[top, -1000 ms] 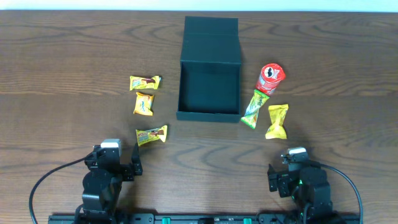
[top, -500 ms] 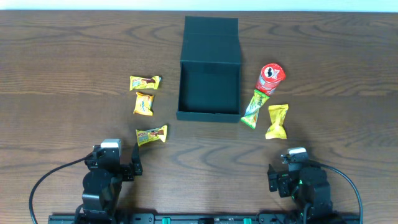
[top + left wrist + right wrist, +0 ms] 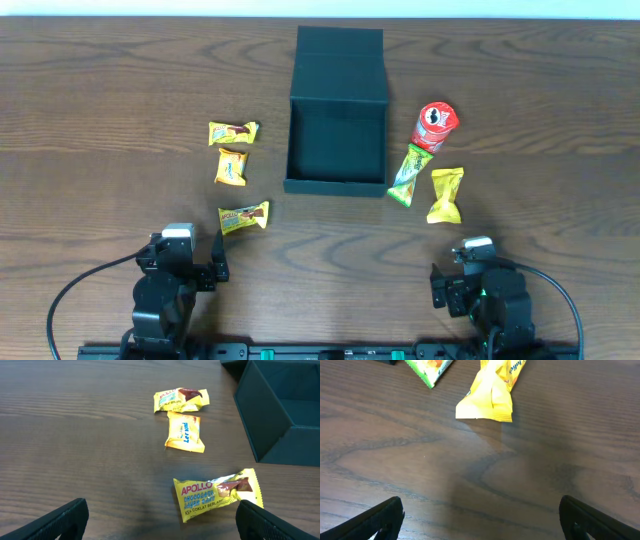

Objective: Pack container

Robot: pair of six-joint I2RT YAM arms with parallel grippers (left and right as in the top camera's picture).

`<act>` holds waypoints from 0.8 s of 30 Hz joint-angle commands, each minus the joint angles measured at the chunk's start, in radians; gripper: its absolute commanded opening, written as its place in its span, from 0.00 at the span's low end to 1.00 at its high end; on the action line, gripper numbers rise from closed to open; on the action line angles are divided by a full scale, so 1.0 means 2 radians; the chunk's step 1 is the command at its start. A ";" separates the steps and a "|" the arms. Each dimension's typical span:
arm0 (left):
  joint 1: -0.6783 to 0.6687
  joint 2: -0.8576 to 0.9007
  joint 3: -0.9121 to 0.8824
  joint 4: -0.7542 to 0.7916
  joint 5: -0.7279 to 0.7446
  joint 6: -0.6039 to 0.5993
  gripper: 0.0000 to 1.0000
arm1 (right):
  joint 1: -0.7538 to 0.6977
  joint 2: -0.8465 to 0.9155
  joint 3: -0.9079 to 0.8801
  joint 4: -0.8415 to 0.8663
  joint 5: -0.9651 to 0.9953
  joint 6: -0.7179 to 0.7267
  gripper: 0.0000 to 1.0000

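The dark teal container (image 3: pixel 335 185) stands open and empty at the table's centre, its lid (image 3: pixel 340 60) folded back behind it. To its left lie three yellow snack packets: one at the top (image 3: pixel 233 132), a lemon one (image 3: pixel 231 167), and an Apollo packet (image 3: pixel 244 217). A red can (image 3: pixel 435 125), a green packet (image 3: pixel 407 174) and a yellow packet (image 3: pixel 446 194) lie to its right. My left gripper (image 3: pixel 161 517) is open just short of the Apollo packet (image 3: pixel 216 494). My right gripper (image 3: pixel 481 515) is open over bare wood, short of the yellow packet (image 3: pixel 492 395).
Both arms (image 3: pixel 170 285) (image 3: pixel 485 295) sit at the near table edge with black cables trailing. The container's near corner (image 3: pixel 265 415) shows at the upper right of the left wrist view. The green packet's tip (image 3: pixel 431 369) shows at the top of the right wrist view.
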 commanded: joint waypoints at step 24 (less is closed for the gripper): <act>0.001 -0.003 -0.007 0.000 -0.002 0.009 0.95 | -0.001 0.000 0.002 0.258 -0.209 0.293 0.99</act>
